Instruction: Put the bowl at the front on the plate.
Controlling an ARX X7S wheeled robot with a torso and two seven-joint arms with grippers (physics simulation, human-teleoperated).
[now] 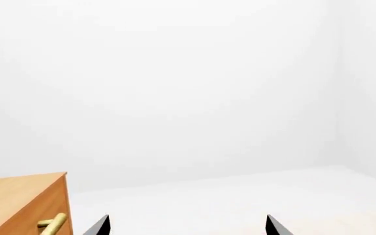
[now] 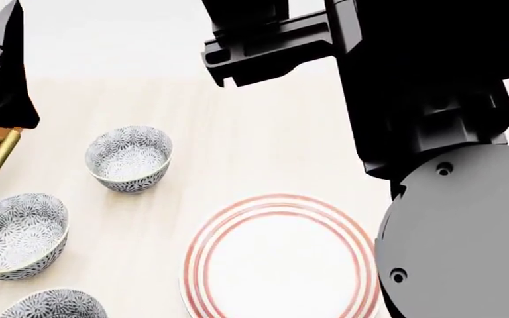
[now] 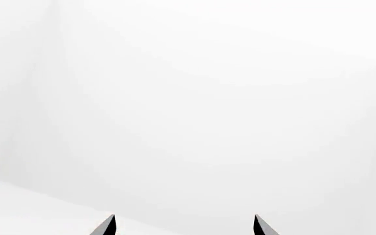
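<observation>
Ceramic, blue-grey patterned, the bowl (image 2: pixel 53 305) is seen at the near edge of the head view, nearest of three look-alikes lined along the left of the pale table (image 2: pixel 264 146), with the red-ringed plate (image 2: pixel 281 262) just to its right and apart from it. Both grippers are held raised, well above and beyond the bowl and touching nothing: the left gripper (image 1: pixel 186 226) and right gripper (image 3: pixel 182 226) are each recorded with fingertips spread wide and nothing between them. A wooden cabinet (image 1: pixel 21 203) with a brass handle (image 1: pixel 52 223) is noted beside the left gripper.
</observation>
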